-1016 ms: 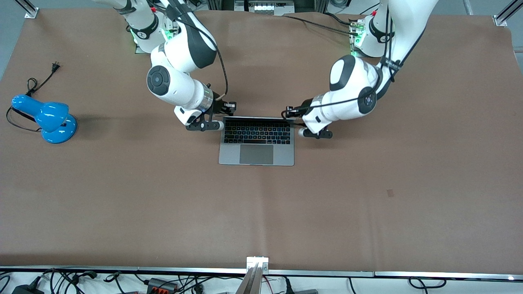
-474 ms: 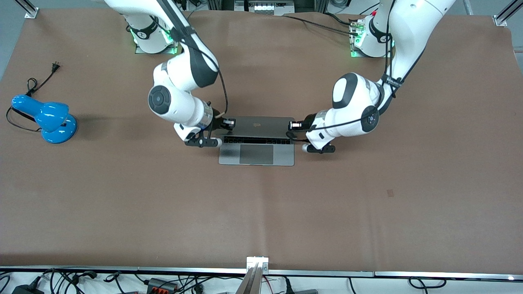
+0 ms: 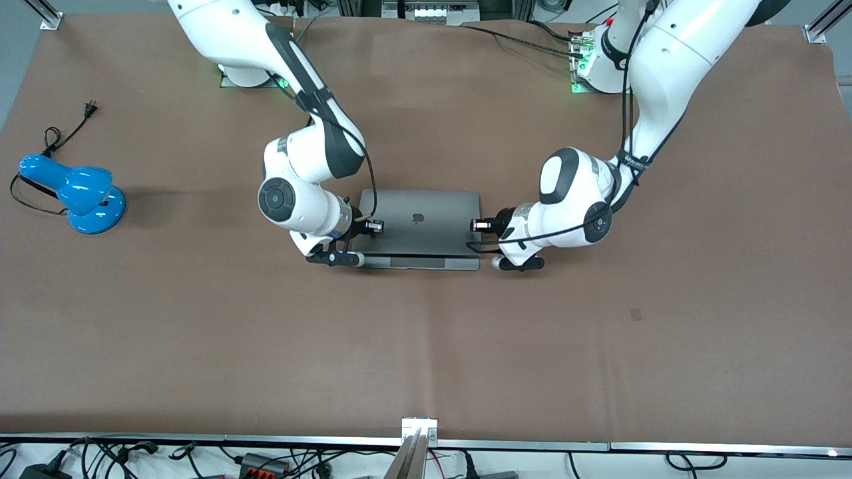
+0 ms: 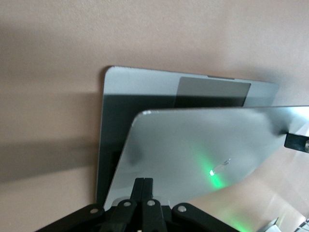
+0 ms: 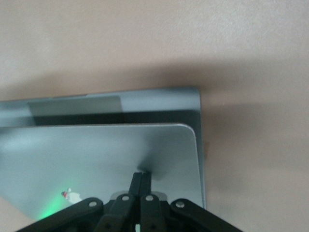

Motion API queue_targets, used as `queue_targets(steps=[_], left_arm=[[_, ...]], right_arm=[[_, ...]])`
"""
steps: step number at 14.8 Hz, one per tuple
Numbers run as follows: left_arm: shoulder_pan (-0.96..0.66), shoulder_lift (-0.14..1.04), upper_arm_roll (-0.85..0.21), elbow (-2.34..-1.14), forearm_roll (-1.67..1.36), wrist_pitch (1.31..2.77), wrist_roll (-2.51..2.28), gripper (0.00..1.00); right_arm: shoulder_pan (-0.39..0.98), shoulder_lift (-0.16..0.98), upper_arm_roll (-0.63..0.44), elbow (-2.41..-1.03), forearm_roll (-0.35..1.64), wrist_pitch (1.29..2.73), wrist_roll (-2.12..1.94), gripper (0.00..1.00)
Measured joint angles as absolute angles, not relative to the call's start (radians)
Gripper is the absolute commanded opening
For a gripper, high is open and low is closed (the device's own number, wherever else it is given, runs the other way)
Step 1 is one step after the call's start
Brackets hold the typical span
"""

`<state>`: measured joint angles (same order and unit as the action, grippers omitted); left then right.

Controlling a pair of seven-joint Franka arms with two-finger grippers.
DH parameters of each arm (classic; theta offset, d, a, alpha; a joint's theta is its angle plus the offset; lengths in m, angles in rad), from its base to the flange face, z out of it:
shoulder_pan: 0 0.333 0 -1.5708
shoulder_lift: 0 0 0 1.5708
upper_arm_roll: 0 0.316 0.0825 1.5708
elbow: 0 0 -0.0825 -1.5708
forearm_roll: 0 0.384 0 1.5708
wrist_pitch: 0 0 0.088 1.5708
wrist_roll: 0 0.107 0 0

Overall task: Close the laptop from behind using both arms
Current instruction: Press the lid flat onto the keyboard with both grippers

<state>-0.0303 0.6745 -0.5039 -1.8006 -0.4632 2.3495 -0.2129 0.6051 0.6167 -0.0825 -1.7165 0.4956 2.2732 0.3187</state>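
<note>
1. On the lid of the laptop, at its edge toward the left arm's end of the table, sits the left gripper. Keeps both fingers pressed together, nothing pinched between them, tips touching the silver lid.
2. On the same lid, at the edge toward the right arm's end, sits the right gripper. Shows in the right wrist view two fingers also pressed together, tips down on the metal, nothing held.
3. Under both grippers: lid tilted low over the base, not fully down. Leaves a dark gap between lid and base in both wrist views, with the grey trackpad and a strip of the palm rest uncovered on the side nearer to the front camera. Carries a black apple logo in the middle of the lid.
4. Around the laptop: brown table, laptop about midway between the two arms' ends, closer to the robots' bases than to the front camera.
5. Toward the right arm's end of the table, well apart from the laptop: blue desk lamp with its black cord lying loose beside it.
</note>
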Motion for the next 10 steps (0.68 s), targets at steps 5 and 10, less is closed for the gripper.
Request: queue_targets(steps=[5, 10], left_arm=[[-0.033, 0.715, -0.504, -1.795, -0.426, 2.396, -0.213, 0.00], [-0.039, 0.764, -0.504, -1.794, -0.388, 2.455, -0.212, 0.00]], right_arm=[[0.609, 0.665, -0.082, -1.703, 0.492, 2.301, 0.319, 0.00], [0.610, 0.689, -0.082, -1.702, 0.491, 2.312, 0.319, 0.00]])
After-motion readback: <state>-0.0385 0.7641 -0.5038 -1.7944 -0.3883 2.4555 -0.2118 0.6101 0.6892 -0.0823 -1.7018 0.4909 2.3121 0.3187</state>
